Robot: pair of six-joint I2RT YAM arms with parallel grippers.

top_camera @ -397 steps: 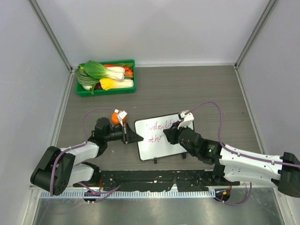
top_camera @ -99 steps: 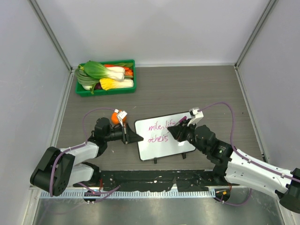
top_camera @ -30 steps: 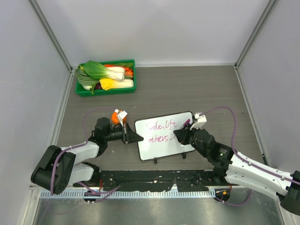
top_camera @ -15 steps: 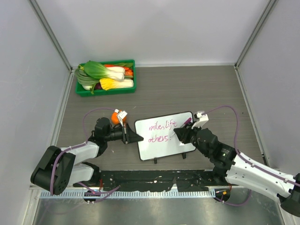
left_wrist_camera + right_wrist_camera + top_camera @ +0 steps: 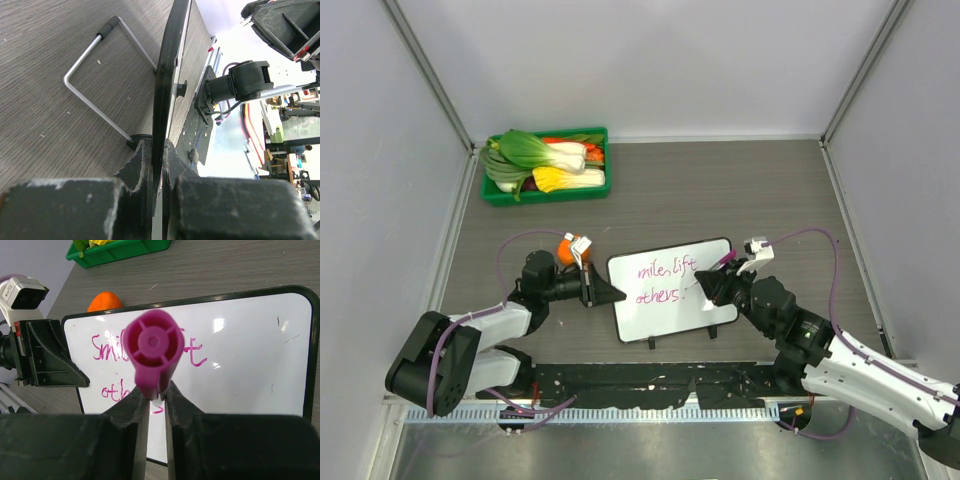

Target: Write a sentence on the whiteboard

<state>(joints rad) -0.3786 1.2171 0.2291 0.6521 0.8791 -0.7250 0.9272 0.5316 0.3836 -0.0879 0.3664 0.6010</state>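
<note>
The whiteboard (image 5: 670, 287) stands tilted on the table in front of the arms. The magenta sentence (image 5: 660, 281) on it reads about "Smile, lift / others" in two lines. My left gripper (image 5: 605, 291) is shut on the board's left edge; in the left wrist view the black frame (image 5: 167, 85) runs edge-on between the fingers. My right gripper (image 5: 705, 288) is shut on a magenta marker (image 5: 151, 352), held over the board's right part, past the end of the second line. The marker hides part of the sentence (image 5: 107, 352) in the right wrist view.
A green tray (image 5: 546, 166) of vegetables sits at the far left. An orange fruit (image 5: 566, 250) lies just behind the left wrist, also seen in the right wrist view (image 5: 104, 301). The board's wire stand (image 5: 97, 75) rests on the table. Grey walls enclose both sides.
My right gripper with the marker has drifted right and slightly back from the board. The word "others" was finished over the earlier frames. The left arm has not moved.
</note>
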